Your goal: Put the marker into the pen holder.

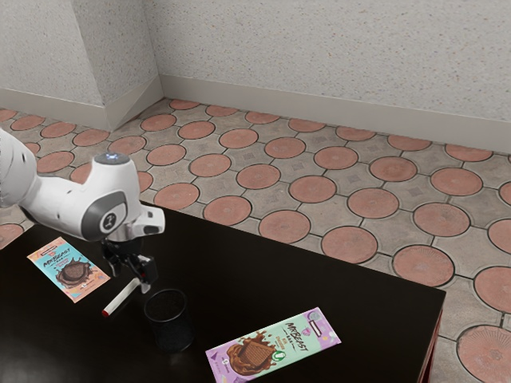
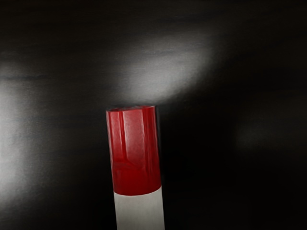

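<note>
The black two-finger gripper (image 1: 140, 279)'s jaws look clamped on the white cylindrical marker with a red cap (image 1: 119, 298), jutting out slantwise near the black, round, open-topped pen holder (image 1: 171, 327). Lowered at that slant, it could snag the rim and twist loose — or a sideways push could topple the holder.

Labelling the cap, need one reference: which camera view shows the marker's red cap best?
Wrist view: the red cap is large and unobstructed, its edge against the white body clear. The exterior view shows it as a small tip, with more body visible.
</note>
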You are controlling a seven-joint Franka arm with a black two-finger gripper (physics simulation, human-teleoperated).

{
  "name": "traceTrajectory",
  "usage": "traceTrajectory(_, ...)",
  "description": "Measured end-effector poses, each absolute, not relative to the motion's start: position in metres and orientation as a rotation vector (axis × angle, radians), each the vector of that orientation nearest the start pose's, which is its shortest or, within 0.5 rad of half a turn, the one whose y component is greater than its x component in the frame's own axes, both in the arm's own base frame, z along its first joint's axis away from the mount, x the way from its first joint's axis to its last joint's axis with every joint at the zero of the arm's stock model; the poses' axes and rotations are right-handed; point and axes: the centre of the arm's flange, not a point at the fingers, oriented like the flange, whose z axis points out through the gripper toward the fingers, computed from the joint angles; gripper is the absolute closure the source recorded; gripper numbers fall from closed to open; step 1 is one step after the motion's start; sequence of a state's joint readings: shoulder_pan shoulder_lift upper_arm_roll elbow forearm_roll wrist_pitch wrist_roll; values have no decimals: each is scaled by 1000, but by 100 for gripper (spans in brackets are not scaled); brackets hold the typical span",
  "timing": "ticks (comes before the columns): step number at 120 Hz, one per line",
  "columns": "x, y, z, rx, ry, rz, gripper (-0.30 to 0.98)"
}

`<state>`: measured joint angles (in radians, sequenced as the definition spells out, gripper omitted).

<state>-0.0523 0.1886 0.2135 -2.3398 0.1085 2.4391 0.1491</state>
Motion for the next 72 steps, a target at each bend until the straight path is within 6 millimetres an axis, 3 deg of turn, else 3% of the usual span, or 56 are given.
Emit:
traceTrajectory(17, 502, 88, 244, -3042, 107, 162, 7)
traceTrajectory(51, 503, 90, 245, -3042, 115, 153, 48)
traceTrajectory(72, 504, 90, 245, -3041, 120, 150, 63)
